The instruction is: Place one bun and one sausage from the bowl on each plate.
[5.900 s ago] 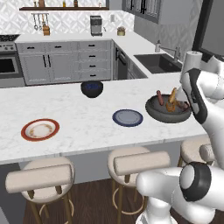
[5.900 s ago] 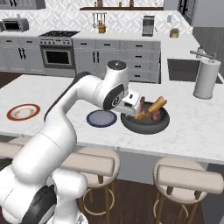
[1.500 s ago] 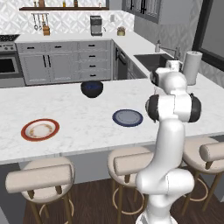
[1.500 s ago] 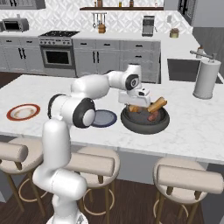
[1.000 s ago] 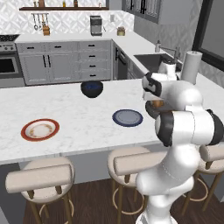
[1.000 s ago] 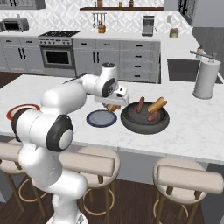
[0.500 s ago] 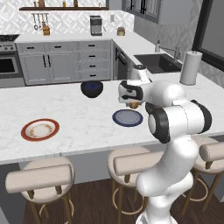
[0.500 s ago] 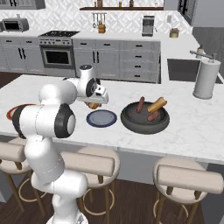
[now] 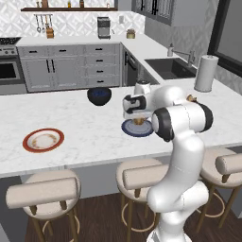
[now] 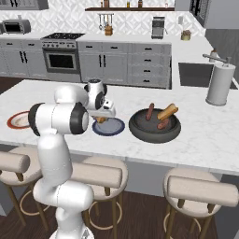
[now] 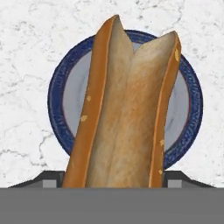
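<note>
- In the hand view the bun (image 11: 127,109) fills the middle of the frame, rising from the bottom edge where the fingertips show on either side of it; it is split along its top and hangs right over the blue plate (image 11: 59,83).
- The fingers clamp the bun: in the left base view the gripper (image 9: 138,113) sits at frame centre with the bun's tan end poking out below it, just above the blue plate (image 9: 128,128).
- Whether the bun already touches that plate, I cannot tell; it looks a little above it.
- The blue plate shows no food on it in the hand view, apart from the bun held over it.
- In the right base view the bowl (image 10: 140,128) sits right of centre, near the blue plate but not touching it, on the white marble surface (image 10: 205,135).
- The bowl holds another bun (image 10: 167,111) leaning on its far rim, and two sausages (image 10: 150,112) that I can make out.
- The red plate (image 9: 43,140) lies at the left of the left base view, well apart from the others, and seems bare.
- A small dark bowl (image 9: 99,95) stands farther back, above centre.
- Judged from this, the task is at its first placing: one bun about to land, with the second bun and both sausages left.
</note>
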Robot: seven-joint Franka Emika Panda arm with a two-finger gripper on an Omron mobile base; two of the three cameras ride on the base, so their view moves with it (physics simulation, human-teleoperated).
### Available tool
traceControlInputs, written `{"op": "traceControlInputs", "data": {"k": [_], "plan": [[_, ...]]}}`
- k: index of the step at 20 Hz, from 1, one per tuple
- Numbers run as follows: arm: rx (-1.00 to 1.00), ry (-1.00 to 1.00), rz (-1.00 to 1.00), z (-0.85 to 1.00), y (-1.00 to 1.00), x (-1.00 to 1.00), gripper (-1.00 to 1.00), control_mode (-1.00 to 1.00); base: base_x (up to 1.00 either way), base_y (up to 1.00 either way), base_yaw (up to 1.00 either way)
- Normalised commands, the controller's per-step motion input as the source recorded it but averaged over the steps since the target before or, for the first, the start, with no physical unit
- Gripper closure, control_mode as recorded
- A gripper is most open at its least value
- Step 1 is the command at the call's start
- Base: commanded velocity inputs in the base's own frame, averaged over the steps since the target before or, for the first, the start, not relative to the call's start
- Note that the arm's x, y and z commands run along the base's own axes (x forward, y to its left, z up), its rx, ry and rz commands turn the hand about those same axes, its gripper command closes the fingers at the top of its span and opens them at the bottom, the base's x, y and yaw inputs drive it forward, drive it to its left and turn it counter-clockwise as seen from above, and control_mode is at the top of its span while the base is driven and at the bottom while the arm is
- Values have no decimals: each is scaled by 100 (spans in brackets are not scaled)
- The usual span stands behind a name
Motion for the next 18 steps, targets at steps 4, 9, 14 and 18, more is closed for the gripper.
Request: {"op": "traceControlInputs", "data": {"k": [4, 9, 14, 18], "plan": [[-5, -3, 0, -69, 0, 67, 100, -100, 0, 0, 0], [-2, -2, 0, -25, 0, 38, -100, -100, 0, 0, 0], [-1, -3, 0, -6, -2, -4, -100, -100, 0, 0, 0], [1, -5, -1, 60, -3, -42, -100, -100, 0, 0, 0]]}}
